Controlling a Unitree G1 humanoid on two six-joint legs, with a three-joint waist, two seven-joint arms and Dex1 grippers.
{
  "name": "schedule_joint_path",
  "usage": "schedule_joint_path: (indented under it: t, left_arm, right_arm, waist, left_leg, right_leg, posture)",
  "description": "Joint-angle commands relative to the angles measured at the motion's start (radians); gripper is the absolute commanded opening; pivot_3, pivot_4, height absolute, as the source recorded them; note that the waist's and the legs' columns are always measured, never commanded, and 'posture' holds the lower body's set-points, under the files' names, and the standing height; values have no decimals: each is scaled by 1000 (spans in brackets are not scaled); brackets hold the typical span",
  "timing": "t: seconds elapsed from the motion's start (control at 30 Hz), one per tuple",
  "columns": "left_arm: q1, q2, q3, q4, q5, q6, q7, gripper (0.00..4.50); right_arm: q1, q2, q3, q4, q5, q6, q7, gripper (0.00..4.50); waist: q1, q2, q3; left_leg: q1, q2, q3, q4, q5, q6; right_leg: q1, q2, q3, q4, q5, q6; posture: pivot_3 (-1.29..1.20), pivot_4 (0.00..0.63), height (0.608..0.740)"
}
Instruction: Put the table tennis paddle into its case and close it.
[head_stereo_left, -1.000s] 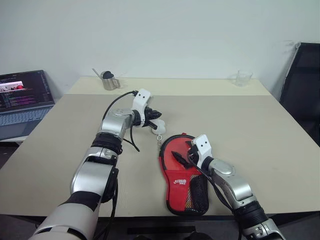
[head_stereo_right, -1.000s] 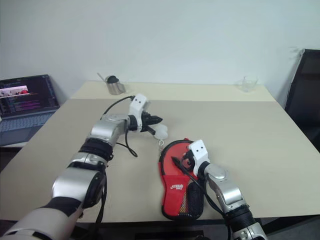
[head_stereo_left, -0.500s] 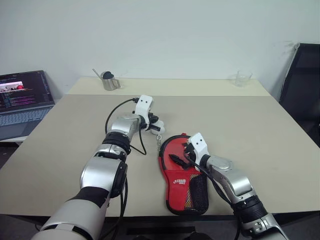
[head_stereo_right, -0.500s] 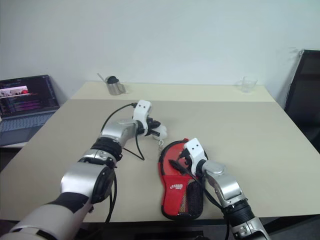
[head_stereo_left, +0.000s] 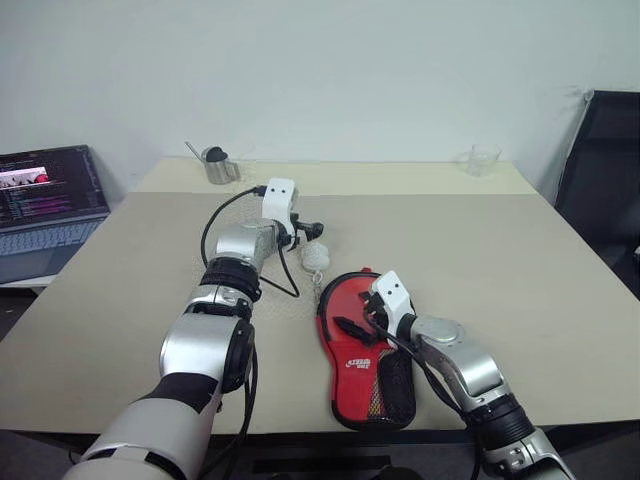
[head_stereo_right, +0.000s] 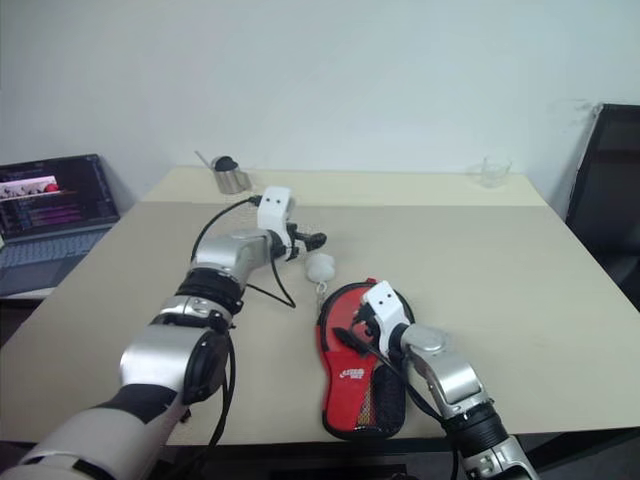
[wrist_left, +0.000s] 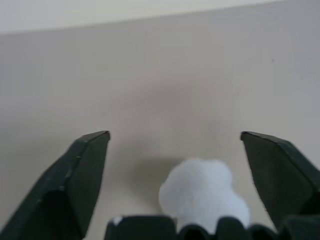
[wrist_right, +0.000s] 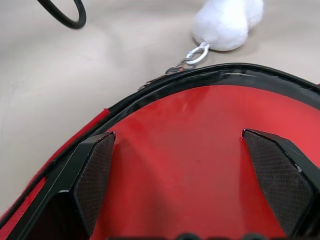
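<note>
Case (head_stereo_left: 365, 352) flat on bench (head_stereo_left: 520, 260), right fingers (wrist_right: 95, 170) spread over red front; left fingers (wrist_left: 85, 165) wide apart above white pom-pom (wrist_left: 202, 192).

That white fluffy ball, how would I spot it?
Find the beige table, then the red case at its near edge. The white pompom lies just beyond the case's round end, linked to it by a small metal clip; nothing else there is soft and white.

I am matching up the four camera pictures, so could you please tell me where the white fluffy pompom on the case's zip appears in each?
Left eye view: white pompom on the table, beyond the case's round end.
Right eye view: pompom, same spot.
Left wrist view: pompom between the left gripper's open jaws.
Right wrist view: pompom clipped beyond the black rim.
Shared landmark: the beige table.
</note>
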Motion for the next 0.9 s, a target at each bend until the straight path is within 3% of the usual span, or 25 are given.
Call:
schedule_joint_path:
  t: [0.03, 0.73, 0.83, 0.9]
  left_arm:
    - [-4, -26, 6, -58, -20, 33, 10, 4481]
    - [-1, -143, -14, 151, 16, -73, 82, 4481]
    - [-5, -151, -14, 161, 20, -98, 86, 3911]
    - [-7, -155, -28, 162, 39, -142, 96, 3275]
  right_arm:
    - [23, 2, 33, 29, -5, 44, 19, 4500]
    - [38, 15, 48, 6, -9, 65, 13, 4500]
    - [40, 18, 49, 6, -9, 66, 12, 4500]
    - [41, 20, 48, 6, -7, 69, 10, 4500]
  waist:
    - [0, 0, 0]
    - [0, -1, -1]
    - [0, -1, -1]
    - [0, -1, -1]
  left_leg:
    - [0, 0, 0, 0, 0, 0]
    - [0, 0, 0, -1, 0, 0]
    - [0, 0, 0, -1, 0, 0]
    - [0, 0, 0, -1, 0, 0]
  right_leg:
    - [0, 0, 0, 0, 0, 0]
    - [1, 0, 0, -2, 0, 0]
    - [1, -1, 0, -2, 0, 0]
    - [1, -1, 0, -2, 0, 0]
  posture:
    - [0, 150, 740]
    - [0, 150, 740]
    - [0, 150, 740]
    - [0, 150, 740]
